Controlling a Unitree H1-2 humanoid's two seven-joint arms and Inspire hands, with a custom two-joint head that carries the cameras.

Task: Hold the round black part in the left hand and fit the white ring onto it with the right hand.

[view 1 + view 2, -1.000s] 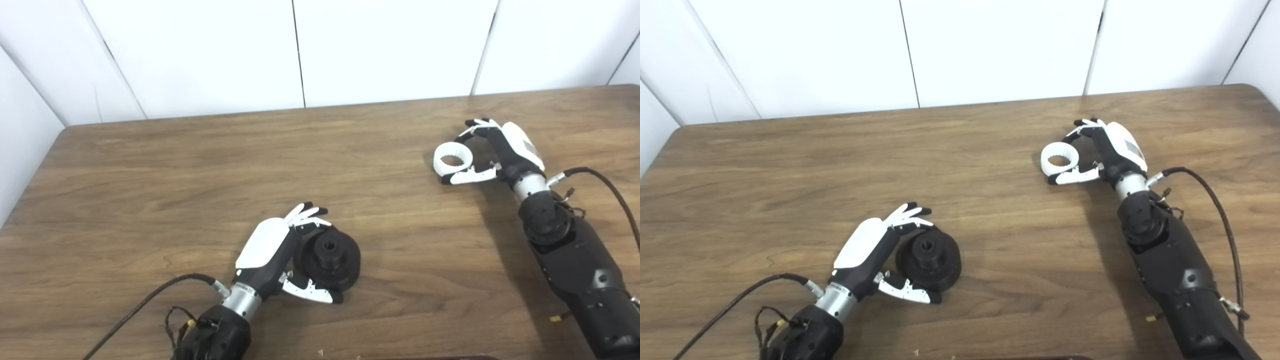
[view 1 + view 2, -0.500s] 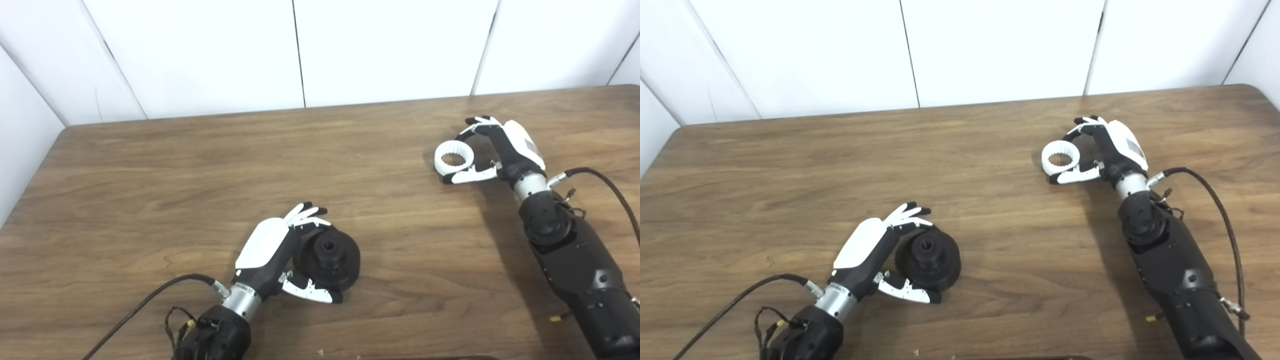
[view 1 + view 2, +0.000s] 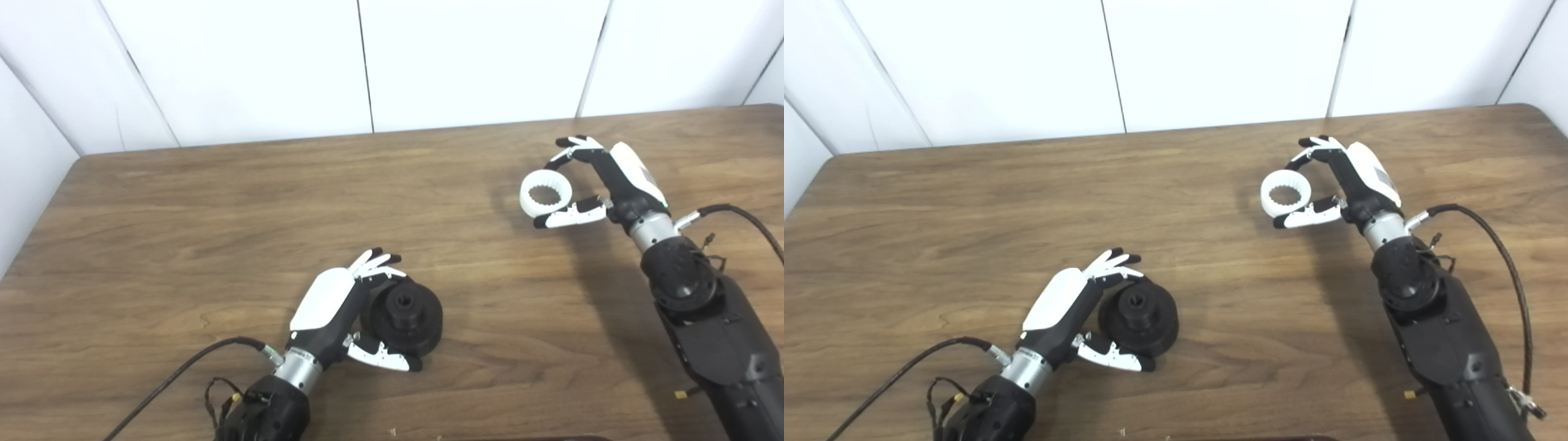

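Observation:
The round black part (image 3: 405, 313) sits on the wooden table (image 3: 184, 233) near the front, its centre hole facing up. My left hand (image 3: 327, 303) is wrapped around its left side, fingers over the far rim and thumb along the near rim. At the right, my right hand (image 3: 615, 177) pinches the white ring (image 3: 545, 196) between thumb and fingers. The toothed ring hangs above the table with its opening tilted toward the camera. It is well to the right of and beyond the black part.
White wall panels (image 3: 367, 61) close off the table's far edge. Black cables trail from both forearms, one at the left (image 3: 177, 373) and one at the right (image 3: 741, 214). Bare tabletop lies between the two hands.
My right hand has risen with the white ring and shifted a little to the left. The left hand and the black part have not moved.

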